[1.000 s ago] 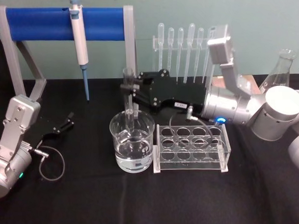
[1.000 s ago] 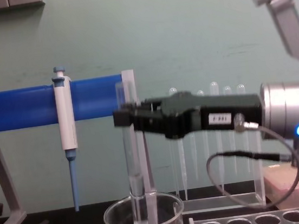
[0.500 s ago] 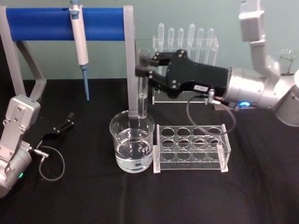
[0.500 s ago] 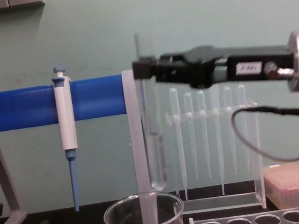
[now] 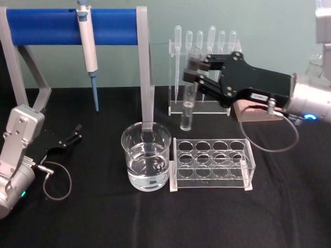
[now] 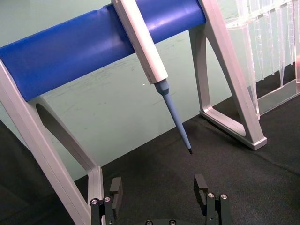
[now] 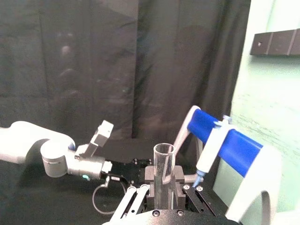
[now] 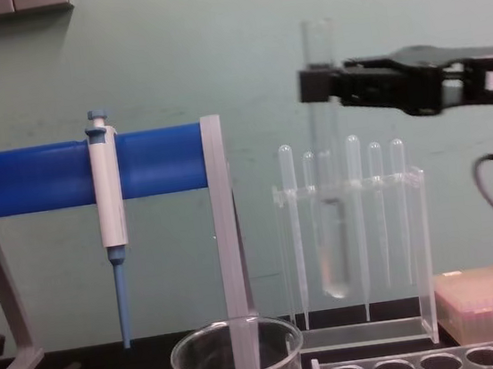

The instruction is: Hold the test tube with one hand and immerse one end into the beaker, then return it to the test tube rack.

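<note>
**Tube clear of the beaker, headed for the rack**

The tube (image 5: 186, 109) has swung away from the beaker (image 5: 147, 164) toward the robot's right and has risen a little. Half a second ago it hung just over the beaker's rim, and a second ago its lower end stood inside the beaker. It now hangs upright in the air with nothing under its rounded bottom. From the chest view the tube (image 8: 334, 228) is high over the left end of the rack (image 8: 413, 366), with the pipettes (image 8: 381, 213) behind it.

The right gripper (image 5: 192, 69) holds it near the open top, its jaws pinching the glass from both sides. The wrist view shows the tube (image 7: 164, 174) clamped between the two fingers. The beaker sits just left of the rack (image 5: 210, 167), with water (image 5: 147, 169) in it.

The left gripper (image 6: 159, 187) is parked low on the table at the robot's left, jaws spread and holding nothing.

As I judge it, the dip is done and the lift-out is finished. What remains is to line the tube's bottom up over a rack hole, lower it in, and let go. The tube is not yet close to the holes, so most of the descent is still ahead.
</note>
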{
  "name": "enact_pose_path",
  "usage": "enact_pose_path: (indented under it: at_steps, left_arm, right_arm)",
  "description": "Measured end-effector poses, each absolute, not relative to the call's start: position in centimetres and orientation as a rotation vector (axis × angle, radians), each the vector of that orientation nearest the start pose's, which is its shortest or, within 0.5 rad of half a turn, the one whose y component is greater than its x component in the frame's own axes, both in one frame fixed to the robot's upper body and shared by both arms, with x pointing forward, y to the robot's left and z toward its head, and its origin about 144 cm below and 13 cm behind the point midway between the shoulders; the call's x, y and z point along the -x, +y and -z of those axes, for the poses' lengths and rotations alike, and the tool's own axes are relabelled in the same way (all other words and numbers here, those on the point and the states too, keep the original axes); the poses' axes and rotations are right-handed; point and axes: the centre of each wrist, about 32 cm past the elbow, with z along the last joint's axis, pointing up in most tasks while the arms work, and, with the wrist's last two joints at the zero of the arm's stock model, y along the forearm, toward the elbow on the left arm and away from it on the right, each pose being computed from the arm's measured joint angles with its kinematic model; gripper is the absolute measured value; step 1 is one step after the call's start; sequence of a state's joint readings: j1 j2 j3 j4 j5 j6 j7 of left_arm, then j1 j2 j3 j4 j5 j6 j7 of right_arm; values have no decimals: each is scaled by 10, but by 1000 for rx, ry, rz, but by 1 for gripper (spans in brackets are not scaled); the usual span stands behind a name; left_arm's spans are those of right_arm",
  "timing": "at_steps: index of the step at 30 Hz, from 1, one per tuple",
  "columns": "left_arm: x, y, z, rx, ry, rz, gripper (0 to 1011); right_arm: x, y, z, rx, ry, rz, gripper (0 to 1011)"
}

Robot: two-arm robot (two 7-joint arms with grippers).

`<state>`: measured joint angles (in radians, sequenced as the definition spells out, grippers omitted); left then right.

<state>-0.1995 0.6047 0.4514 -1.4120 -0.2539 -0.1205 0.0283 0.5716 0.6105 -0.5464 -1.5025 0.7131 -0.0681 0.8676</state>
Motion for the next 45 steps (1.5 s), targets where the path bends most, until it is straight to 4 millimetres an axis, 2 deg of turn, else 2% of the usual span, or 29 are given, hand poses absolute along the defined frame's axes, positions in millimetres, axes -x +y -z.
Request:
enact_pose_path:
  at_steps: [6, 15, 27, 45]
  left_arm:
    - [-489, 310, -1140, -304, -285, -1248, 1000]
    - [-489, 310, -1140, -304, -285, -1248, 1000]
    - [-489, 310, -1140, -304, -285, -1248, 1000]
    - [-489, 310, -1140, -304, -285, -1248, 1000]
  right_arm:
    - [-553, -296, -1273, -58, -222, 328, 246]
    - [-546, -311, -1249, -59, -202, 334, 246]
    - [-544, -313, -1225, -48, -186, 336, 246]
    - [-549, -308, -1206, -45, -165, 348, 246]
